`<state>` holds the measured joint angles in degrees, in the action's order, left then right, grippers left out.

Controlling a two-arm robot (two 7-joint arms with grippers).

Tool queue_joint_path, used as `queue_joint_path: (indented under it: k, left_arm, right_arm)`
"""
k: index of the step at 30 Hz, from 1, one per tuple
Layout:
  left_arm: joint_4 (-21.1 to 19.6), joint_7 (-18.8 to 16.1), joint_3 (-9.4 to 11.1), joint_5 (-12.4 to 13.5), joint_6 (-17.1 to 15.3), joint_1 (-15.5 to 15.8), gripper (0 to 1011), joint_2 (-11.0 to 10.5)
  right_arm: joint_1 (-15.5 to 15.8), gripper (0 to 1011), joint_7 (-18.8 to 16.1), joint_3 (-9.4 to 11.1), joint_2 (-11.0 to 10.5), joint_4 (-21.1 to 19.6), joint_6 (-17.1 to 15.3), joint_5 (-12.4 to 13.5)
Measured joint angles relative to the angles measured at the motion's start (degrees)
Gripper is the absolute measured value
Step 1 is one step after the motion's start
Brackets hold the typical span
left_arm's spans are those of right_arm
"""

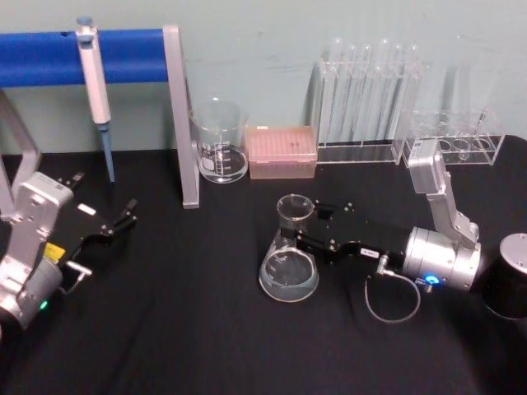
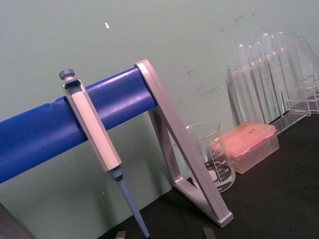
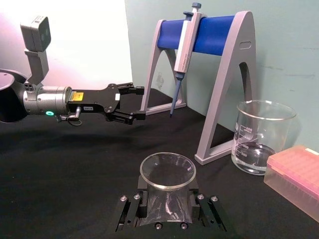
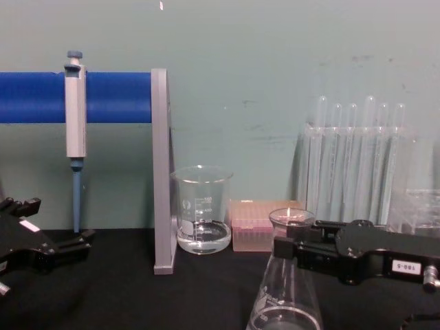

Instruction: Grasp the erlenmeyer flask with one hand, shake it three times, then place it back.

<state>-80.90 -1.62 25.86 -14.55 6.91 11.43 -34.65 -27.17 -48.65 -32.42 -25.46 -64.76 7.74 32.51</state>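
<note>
The erlenmeyer flask stands on the black table right of centre, with a little clear liquid in its wide base. My right gripper reaches in from the right and is shut on its neck just below the flared rim. The right wrist view looks down on the rim, with black fingers pressed against both sides of the neck. In the chest view the hand holds the flask low at the right. My left gripper rests open at the far left, holding nothing.
A glass beaker and a pink tip box stand behind the flask. A pipette hangs on the blue-barred stand at back left. Test tube racks line the back right. A black cylinder stands at the right edge.
</note>
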Motion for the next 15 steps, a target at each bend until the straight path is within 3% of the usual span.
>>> queue_joint_path:
  k: [15]
  left_arm:
    - [0.00,0.00,0.00,0.00,0.00,0.00,1001,0.00]
  right_arm:
    - [0.00,482,-0.01,0.00,0.00,0.03,0.00,-0.07]
